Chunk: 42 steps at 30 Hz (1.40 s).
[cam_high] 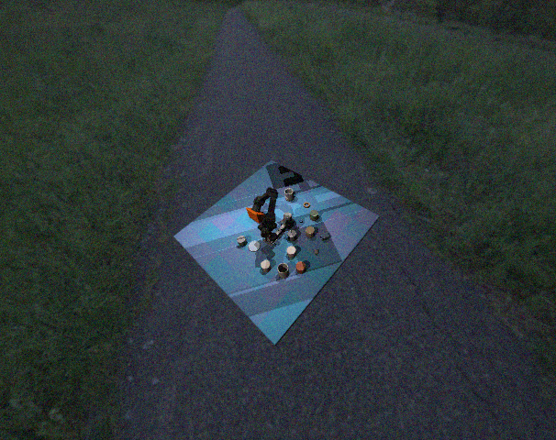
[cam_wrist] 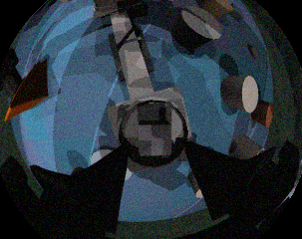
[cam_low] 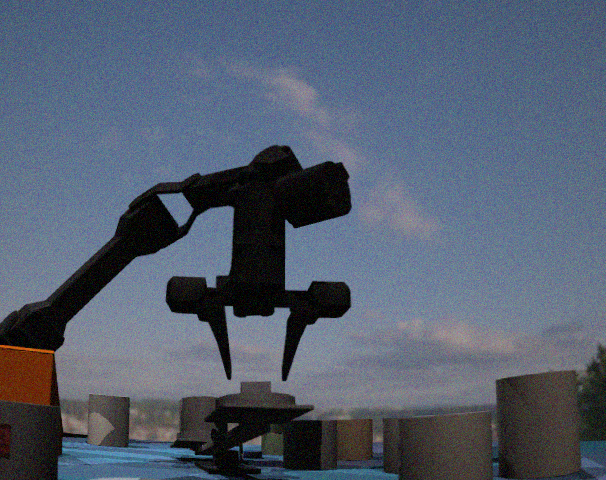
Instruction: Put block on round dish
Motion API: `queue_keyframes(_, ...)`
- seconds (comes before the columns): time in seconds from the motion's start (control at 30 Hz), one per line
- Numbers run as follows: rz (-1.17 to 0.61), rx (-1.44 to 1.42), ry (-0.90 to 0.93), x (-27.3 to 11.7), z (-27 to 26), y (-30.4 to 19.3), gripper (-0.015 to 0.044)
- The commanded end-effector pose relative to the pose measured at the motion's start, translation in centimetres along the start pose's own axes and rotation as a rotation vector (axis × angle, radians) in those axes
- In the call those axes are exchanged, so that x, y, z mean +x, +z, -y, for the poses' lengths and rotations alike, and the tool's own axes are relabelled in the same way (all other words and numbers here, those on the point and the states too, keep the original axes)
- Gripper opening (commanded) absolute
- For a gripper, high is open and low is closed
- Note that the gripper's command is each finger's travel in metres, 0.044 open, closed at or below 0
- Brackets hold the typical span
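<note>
My gripper (cam_high: 271,240) (cam_low: 256,378) (cam_wrist: 157,147) is open and points down, its fingertips just above the block and on either side of it. The small grey block (cam_low: 255,388) (cam_wrist: 155,131) stands uncovered on the near end of the balance (cam_high: 282,229) (cam_low: 259,412) (cam_wrist: 138,70), inside a dark ring in the wrist view. A cup (cam_high: 287,217) (cam_low: 195,416) stands upside down on the balance's far end. The pale round dish (cam_high: 253,246) (cam_wrist: 100,155) lies close beside the near end, with no cup above it. Which loose cylinder is the other cup, I cannot tell.
A pale cylinder (cam_high: 241,240) stands beyond the dish. Other cylinders (cam_high: 291,251) (cam_wrist: 197,25), an orange one (cam_high: 300,267) (cam_wrist: 263,114) and a hollow container (cam_high: 283,270) stand around the balance. An orange panel (cam_high: 254,214) (cam_low: 19,374) (cam_wrist: 33,92) is near the arm's base.
</note>
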<state>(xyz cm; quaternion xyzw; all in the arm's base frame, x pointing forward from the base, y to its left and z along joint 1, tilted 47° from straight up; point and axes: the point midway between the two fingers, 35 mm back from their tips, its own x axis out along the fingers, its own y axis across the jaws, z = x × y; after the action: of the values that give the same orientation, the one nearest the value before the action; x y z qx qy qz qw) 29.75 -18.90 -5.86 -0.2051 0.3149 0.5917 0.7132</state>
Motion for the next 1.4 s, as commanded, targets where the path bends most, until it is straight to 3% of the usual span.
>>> queue_keyframes(0.0, 0.005, 0.002, 0.003, 0.9, 0.0, 0.2, 0.0260)
queue_keyframes(0.4, 0.006, 0.002, 0.003, 2.6, -0.1, 0.2, 0.0260)
queue_keyframes(0.57, 0.006, 0.002, 0.003, 2.6, -0.1, 0.2, 0.0129)
queue_keyframes(0.77, 0.006, 0.002, 0.003, 2.6, -0.1, 0.2, 0.0089)
queue_keyframes(0.9, 0.006, 0.009, 0.001, 1.9, 0.0, 0.2, 0.0000)
queue_keyframes(1.37, 0.011, 0.081, -0.014, -4.8, 0.1, 0.0, 0.0000)
